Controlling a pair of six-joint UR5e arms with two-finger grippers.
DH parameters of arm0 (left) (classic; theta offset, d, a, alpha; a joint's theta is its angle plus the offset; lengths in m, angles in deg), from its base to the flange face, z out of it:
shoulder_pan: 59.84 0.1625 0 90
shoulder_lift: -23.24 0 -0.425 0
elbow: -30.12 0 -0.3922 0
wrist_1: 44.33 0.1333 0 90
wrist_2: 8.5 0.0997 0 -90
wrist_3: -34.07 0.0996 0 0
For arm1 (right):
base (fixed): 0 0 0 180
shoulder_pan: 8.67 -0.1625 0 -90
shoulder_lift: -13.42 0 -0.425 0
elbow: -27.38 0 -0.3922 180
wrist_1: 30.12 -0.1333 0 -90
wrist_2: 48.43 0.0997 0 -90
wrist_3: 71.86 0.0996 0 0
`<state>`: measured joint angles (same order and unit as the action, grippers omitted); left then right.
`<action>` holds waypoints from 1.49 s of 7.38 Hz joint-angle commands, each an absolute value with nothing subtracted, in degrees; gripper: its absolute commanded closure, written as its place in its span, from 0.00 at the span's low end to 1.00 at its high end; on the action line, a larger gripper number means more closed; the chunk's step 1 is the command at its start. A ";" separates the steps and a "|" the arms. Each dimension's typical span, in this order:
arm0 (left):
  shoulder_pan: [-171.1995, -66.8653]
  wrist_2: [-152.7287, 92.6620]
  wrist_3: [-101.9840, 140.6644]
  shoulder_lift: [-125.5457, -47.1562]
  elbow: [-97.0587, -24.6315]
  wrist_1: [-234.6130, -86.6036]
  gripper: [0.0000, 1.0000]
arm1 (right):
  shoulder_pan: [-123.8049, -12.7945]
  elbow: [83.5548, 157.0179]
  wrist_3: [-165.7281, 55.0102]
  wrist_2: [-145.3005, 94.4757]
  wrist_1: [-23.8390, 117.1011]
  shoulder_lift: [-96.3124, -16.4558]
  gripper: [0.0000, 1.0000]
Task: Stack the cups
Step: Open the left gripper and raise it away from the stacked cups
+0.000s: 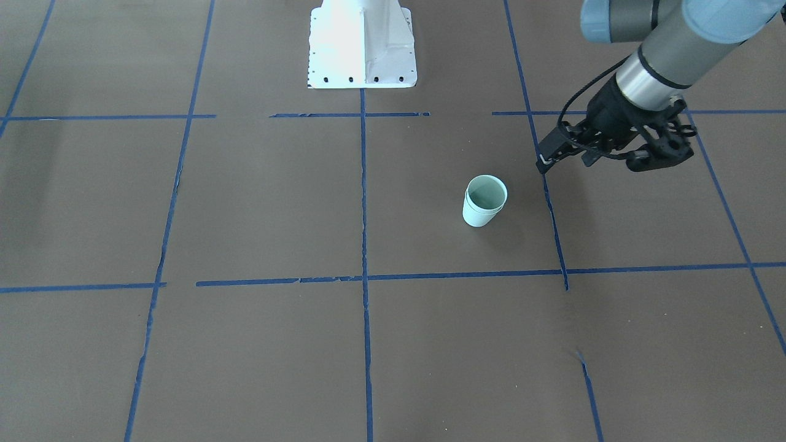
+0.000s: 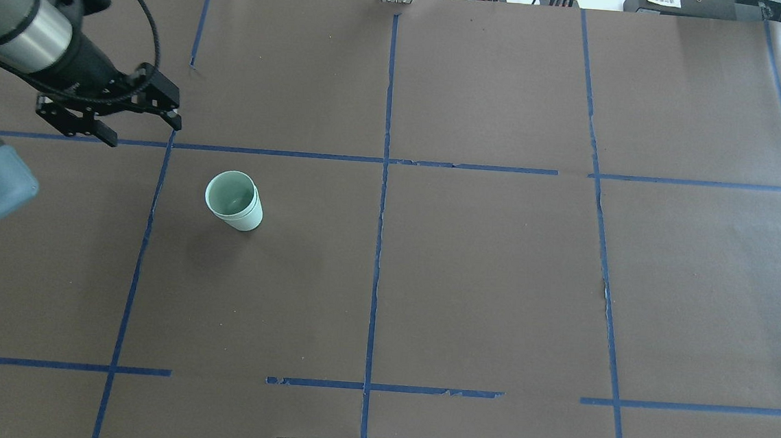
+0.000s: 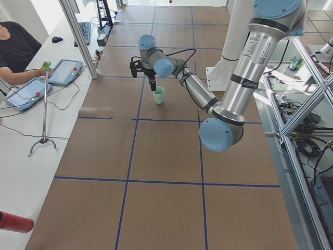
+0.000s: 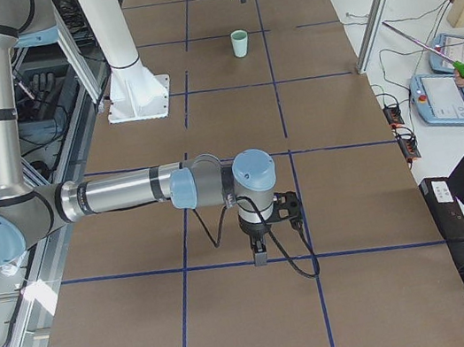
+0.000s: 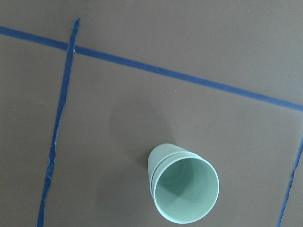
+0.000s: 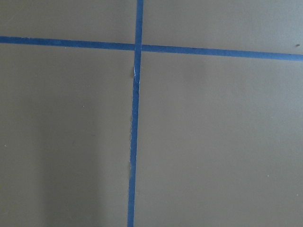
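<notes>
Apparently we are finished: two pale mint-green tapered cups (image 1: 484,201) sit nested, upright, right of centre in the front view. Our left gripper (image 1: 589,161) hangs spread and empty at upper right, and the right gripper (image 4: 260,256) is empty too, though we cannot tell whether it is open or closed.

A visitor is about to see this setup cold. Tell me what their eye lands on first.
The two mint-green cups stand out: nested one inside the other, upright, on the brown table crossed by blue tape lines. Next, the left gripper, open and empty, hangs apart from them on the robot's left. The right arm hangs well above the table far from the cups.
</notes>
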<state>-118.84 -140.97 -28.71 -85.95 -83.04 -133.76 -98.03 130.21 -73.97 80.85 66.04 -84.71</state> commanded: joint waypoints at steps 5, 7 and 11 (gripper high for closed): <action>-151.79 -141.48 28.44 -78.46 -74.53 -120.00 0.00 | -97.97 130.21 -73.97 80.85 66.04 -84.75 0.00; -157.11 -141.13 47.79 -72.50 -66.07 -122.27 0.00 | -97.97 130.21 -73.97 80.85 66.04 -84.75 0.00; -157.13 -141.13 47.61 -64.64 -60.41 -134.07 0.00 | -98.05 130.21 -73.97 80.85 66.04 -84.75 0.00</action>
<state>-157.09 -141.19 47.63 -64.95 -62.35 -132.21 -98.00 130.21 -73.97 80.85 66.04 -84.75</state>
